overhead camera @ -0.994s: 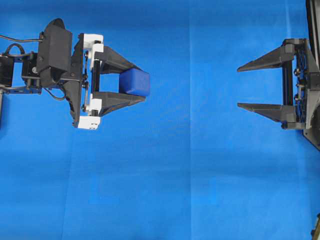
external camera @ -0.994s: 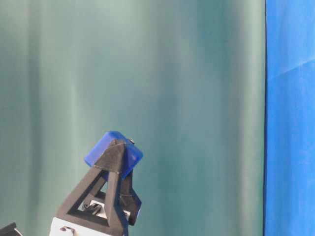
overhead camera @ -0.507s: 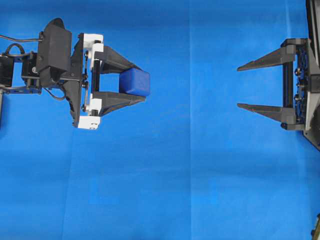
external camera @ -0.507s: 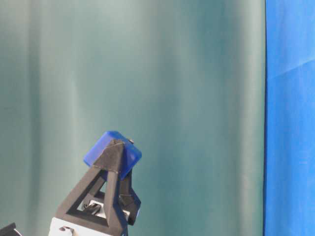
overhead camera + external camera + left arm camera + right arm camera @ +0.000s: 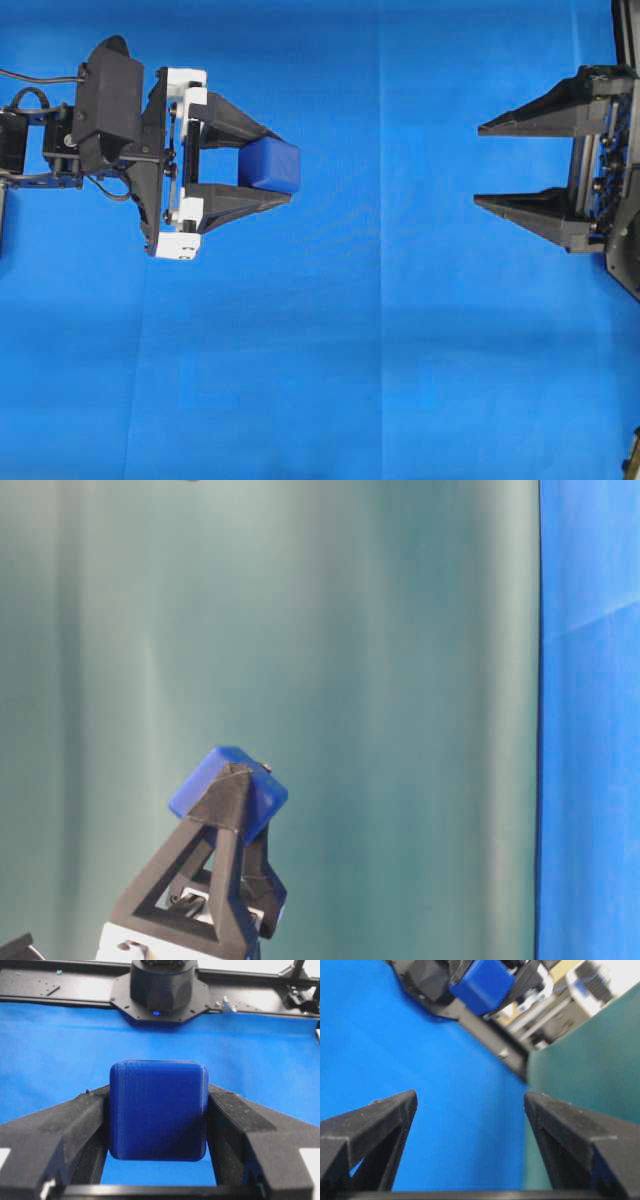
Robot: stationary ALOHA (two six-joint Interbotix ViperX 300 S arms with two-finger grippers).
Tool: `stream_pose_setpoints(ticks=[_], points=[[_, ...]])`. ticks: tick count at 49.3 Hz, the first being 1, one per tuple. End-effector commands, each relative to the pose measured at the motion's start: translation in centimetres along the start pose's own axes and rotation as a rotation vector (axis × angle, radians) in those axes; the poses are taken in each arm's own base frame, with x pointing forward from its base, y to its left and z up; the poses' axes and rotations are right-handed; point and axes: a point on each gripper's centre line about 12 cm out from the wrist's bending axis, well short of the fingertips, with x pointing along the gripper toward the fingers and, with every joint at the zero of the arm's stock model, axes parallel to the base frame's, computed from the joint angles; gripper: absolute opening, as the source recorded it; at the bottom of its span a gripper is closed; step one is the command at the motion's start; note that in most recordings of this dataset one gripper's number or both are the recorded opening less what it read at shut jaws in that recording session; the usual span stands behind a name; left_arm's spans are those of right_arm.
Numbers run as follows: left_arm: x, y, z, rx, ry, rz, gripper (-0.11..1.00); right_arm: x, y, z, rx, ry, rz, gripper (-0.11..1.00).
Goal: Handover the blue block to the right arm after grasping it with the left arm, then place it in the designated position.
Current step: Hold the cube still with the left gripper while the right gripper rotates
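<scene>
The right arm point(image 5: 612, 150) is cut off by the overhead view's right edge, only its gripper's fingers showing fully. In the table-level view the left gripper point(image 5: 236, 790) hides part of the blue block point(image 5: 205, 780), and its base runs off the bottom edge. The right wrist view is blurred, its far background indistinct.

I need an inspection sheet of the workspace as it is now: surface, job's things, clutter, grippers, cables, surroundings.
Surface: blue cloth, faint creases.
Job's things: blue block clamped between the left gripper's fingers, above the cloth.
Clutter: nothing seen.
Grippers: left gripper shut on the block; right gripper open, empty, tips facing the block across a gap.
Cables: black cables behind the left gripper's wrist.
Surroundings: green backdrop; black arm base at the cloth's far edge.
</scene>
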Motion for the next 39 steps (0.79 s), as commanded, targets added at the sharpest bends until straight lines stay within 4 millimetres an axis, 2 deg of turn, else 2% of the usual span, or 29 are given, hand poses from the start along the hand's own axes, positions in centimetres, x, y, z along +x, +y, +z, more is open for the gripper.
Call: stream_pose_setpoints(ticks=[1, 24, 30, 39], points=[[-0.3, -0.3, 1.6, -0.002, -0.050, -0.008, 0.48, 0.2, -0.8, 1.1, -0.065, -0.026, -0.018, 0.95], [-0.3, -0.3, 1.7, -0.004, -0.059, -0.009, 0.48, 0.6, 0.0, 0.4, -0.642, 0.002, 0.039, 0.95], [-0.3, -0.3, 1.7, -0.004, -0.059, -0.009, 0.48, 0.6, 0.1, 0.1, -0.717, 0.018, 0.056, 0.95], [-0.3, -0.3, 1.7, -0.004, -0.059, -0.009, 0.48, 0.6, 0.1, 0.1, -0.740, 0.018, 0.058, 0.95]])
